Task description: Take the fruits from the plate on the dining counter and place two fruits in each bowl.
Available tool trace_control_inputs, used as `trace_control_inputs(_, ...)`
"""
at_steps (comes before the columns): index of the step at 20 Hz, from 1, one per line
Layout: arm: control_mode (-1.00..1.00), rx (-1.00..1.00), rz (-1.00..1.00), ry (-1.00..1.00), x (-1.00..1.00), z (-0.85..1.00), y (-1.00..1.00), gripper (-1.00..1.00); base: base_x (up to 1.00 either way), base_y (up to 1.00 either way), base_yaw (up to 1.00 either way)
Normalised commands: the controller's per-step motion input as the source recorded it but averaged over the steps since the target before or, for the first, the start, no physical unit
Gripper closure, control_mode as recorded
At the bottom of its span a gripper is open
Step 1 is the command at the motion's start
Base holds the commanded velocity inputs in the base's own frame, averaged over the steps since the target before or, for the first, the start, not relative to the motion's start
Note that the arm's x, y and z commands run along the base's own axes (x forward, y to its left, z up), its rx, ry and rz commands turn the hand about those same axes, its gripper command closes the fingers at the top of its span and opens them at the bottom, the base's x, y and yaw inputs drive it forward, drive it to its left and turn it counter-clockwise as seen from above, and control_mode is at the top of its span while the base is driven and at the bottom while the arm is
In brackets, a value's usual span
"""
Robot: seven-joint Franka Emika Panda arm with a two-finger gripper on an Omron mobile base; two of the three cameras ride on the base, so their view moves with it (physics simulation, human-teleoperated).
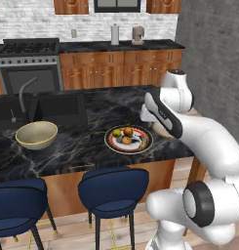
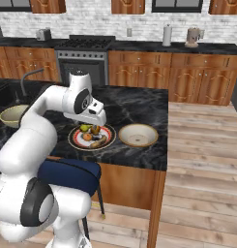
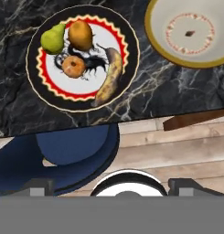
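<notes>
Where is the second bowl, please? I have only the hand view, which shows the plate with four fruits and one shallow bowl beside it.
Observer: The deep cream bowl stands on the dining counter next to the sink, on the opposite side of the plate from the shallow bowl.
Operator: Is there any fruit in it yet?
Observer: No, the left base view shows its inside bare.
Operator: Is there anything in front of the counter on that side?
Observer: Yes, another blue stool stands below the cream bowl.
</notes>
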Motion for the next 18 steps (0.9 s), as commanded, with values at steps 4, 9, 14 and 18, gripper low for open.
trace_control_inputs(4,-1.0,0.0,-0.08,0.09,0.42,-0.34,0.0,-1.0,0.0,0.0,0.0)
trace_control_inputs(9,-1.0,0.0,-0.06,0.03,0.3,-0.2,0.0,-1.0,0.0,0.0,0.0)
trace_control_inputs(14,-1.0,0.0,-0.01,0.05,0.03,-0.25,0.0,-1.0,0.0,0.0,0.0)
trace_control_inputs(18,-1.0,-0.02,0.0,0.01,0.29,-0.47,0.06,-1.0,0.0,0.0,0.0)
